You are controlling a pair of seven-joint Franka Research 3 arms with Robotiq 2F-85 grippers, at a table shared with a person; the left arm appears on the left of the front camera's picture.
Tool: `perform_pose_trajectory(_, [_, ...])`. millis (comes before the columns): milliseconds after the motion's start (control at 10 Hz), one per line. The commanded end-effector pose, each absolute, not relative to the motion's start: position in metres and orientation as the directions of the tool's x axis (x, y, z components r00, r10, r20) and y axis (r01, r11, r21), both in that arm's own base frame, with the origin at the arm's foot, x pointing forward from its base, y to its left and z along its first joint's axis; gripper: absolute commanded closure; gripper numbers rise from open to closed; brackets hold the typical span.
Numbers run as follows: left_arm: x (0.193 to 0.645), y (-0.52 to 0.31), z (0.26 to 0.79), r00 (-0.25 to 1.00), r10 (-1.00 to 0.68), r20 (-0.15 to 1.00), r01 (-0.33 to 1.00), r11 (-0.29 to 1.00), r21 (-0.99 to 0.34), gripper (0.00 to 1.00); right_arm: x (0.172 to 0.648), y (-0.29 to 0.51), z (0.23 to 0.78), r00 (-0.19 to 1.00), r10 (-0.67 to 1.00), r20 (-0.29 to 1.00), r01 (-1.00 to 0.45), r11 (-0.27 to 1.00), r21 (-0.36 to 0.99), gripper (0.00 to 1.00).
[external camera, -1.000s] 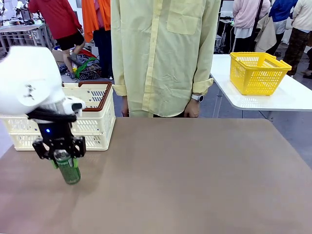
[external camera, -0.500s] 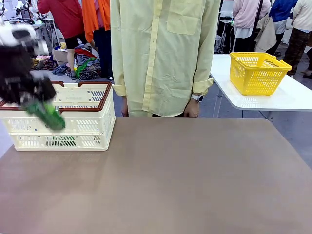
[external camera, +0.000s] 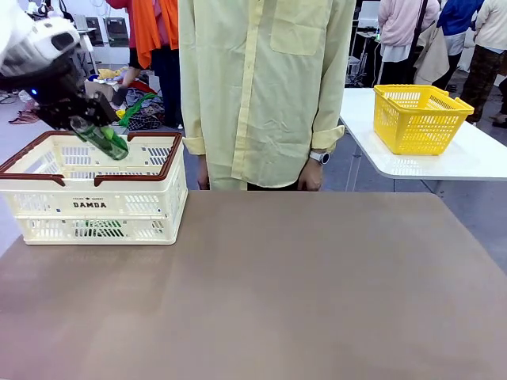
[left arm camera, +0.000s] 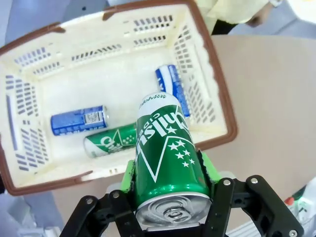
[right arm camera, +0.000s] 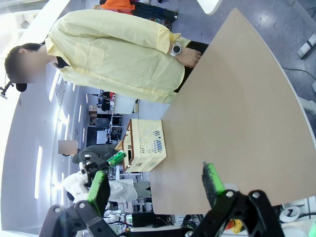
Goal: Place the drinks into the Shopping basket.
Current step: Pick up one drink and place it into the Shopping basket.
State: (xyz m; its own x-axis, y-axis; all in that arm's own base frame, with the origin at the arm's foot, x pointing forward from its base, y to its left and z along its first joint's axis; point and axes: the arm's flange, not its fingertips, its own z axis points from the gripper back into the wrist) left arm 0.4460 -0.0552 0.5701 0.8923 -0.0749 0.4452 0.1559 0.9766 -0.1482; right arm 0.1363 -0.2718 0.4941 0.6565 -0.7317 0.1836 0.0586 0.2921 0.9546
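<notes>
Green can (left arm camera: 165, 165) is clamped between the pads of the left gripper (left arm camera: 168, 207), jaws part-closed around its body, tilted above the Shopping basket (external camera: 166, 202). Basket already holds three cans lying on their sides: a blue one (left arm camera: 79, 120), a second blue one (left arm camera: 173, 89) against the wall, and another green one (left arm camera: 111, 140). Judged: one drink left to release; the table shows none waiting. Right gripper (right arm camera: 155, 187) stands wide open, empty, well away from the basket.

Front camera faces across the table (external camera: 317, 301) toward a person (external camera: 265, 87). Left wrist camera looks steeply down, close above the Shopping basket (left arm camera: 217, 106). Right wrist camera views basket and person from far off.
</notes>
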Motion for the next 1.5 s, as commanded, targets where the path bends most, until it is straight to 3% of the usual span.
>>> perform_pose_trajectory(0, [0.434,-0.058,0.588,0.873,-0.082,0.482,0.174,0.973,-0.15,1.0,0.135,-0.273,0.496,0.646,-0.733,0.21,0.025,0.295,0.955,0.0])
perform_pose_trajectory(500, [0.437,-0.059,0.584,0.879,-0.084,0.469,0.171,0.974,-0.146,1.0,0.135,-0.273,0.496,0.646,-0.733,0.21,0.025,0.295,0.955,0.0])
perform_pose_trajectory(600, [0.442,-0.061,0.596,0.869,-0.205,0.45,0.272,0.958,-0.087,1.0,0.135,-0.273,0.496,0.646,-0.733,0.21,0.025,0.295,0.955,0.0])
perform_pose_trajectory(800, [0.497,-0.058,0.619,0.924,-0.342,0.17,0.36,0.929,-0.089,1.0,0.135,-0.273,0.496,0.646,-0.733,0.21,0.025,0.295,0.955,0.0])
perform_pose_trajectory(1200, [0.577,-0.064,0.553,0.963,-0.268,-0.003,0.266,0.958,-0.104,1.0,0.135,-0.273,0.496,0.646,-0.733,0.21,0.025,0.295,0.955,0.0])
perform_pose_trajectory(1400, [0.595,-0.07,0.51,0.968,-0.251,-0.016,0.247,0.962,-0.12,1.0,0.135,-0.273,0.496,0.646,-0.733,0.21,0.025,0.295,0.955,0.0])
